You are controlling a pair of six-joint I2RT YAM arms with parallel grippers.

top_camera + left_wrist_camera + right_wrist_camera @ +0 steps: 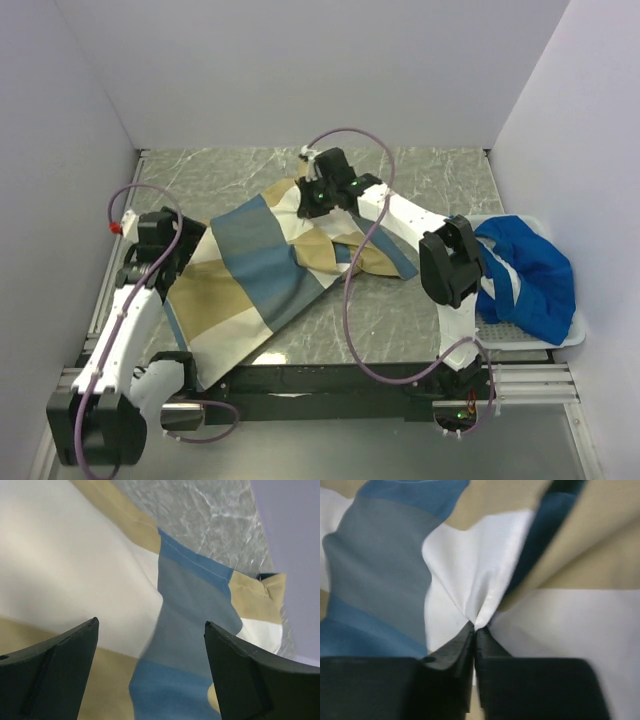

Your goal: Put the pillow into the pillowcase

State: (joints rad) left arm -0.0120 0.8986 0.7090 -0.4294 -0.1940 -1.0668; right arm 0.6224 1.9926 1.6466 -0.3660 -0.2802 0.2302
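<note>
- Right end effector (474,630): jaws pressed together on a puckered white fold of the pillowcase (265,270). The cloth gathers into creases right at its tips.
- Left end effector (150,665): jaws spread wide, nothing between them. Cream, tan and slate-blue blocks lie directly beneath and ahead of it.
- The pillowcase sprawls crumpled on the table (420,180), running from under the left end effector across to the right end effector's pinch.
- Pillow: cannot pick it out in any view, nor tell whether it sits under or inside the cover.
- Handling, as judged: the cover is light, thin and limp. It sags wherever unsupported and may slip from a shallow pinch.
- Best hold looks like a single layer at the hemmed mouth, so the opening can part.
- The pillow should be soft and squashy; take a corner, deep.
- Blue cloth (530,270) in a tray (570,335), well right of the right end effector.
</note>
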